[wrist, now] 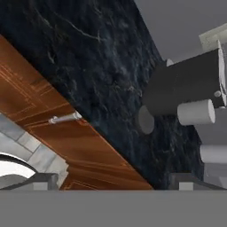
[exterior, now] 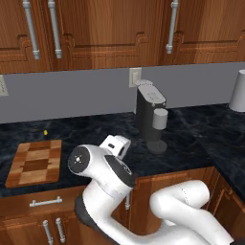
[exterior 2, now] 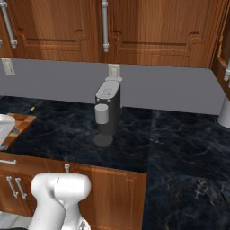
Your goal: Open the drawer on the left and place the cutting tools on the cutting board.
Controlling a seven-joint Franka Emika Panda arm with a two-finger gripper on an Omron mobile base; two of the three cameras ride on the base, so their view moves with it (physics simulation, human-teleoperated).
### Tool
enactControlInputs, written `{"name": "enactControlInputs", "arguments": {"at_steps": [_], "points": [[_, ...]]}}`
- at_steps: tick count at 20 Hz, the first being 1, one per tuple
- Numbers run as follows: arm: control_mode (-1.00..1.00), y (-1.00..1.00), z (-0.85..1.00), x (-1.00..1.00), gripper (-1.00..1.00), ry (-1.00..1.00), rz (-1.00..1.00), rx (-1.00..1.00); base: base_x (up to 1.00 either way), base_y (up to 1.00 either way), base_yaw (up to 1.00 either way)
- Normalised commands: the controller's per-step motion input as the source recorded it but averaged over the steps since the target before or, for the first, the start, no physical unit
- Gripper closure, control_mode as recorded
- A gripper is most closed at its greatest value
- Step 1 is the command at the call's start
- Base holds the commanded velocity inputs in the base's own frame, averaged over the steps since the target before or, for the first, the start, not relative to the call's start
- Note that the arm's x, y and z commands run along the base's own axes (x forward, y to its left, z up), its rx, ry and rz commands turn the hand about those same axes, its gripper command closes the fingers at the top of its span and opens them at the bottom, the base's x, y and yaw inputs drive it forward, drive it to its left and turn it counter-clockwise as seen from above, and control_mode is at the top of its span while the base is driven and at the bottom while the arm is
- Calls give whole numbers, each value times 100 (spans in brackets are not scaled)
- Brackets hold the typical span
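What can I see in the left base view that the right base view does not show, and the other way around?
Left base view alone: the whole cutting board, bare, and the closed drawer with its full handle below it.

Right base view alone: the long stretch of dark counter to the right of the coffee machine.

Both: the coffee machine, the wall outlet behind it, the upper cabinets, a small yellow thing on the counter, and the white arm.
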Motion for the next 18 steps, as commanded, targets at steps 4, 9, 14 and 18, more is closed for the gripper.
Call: {"name": "enactControlInputs", "arguments": {"at_steps": [4,9,14,18], "points": [[-100,73,-66,0,-100,-11,11,-12,0,0,0],[-100,62,-70,0,-100,-25,4,-18,0,0,0],[-100,45,-69,0,-100,-24,0,-20,0,0,0],[-100,40,-66,0,-100,-18,0,-20,0,0,0]]}}
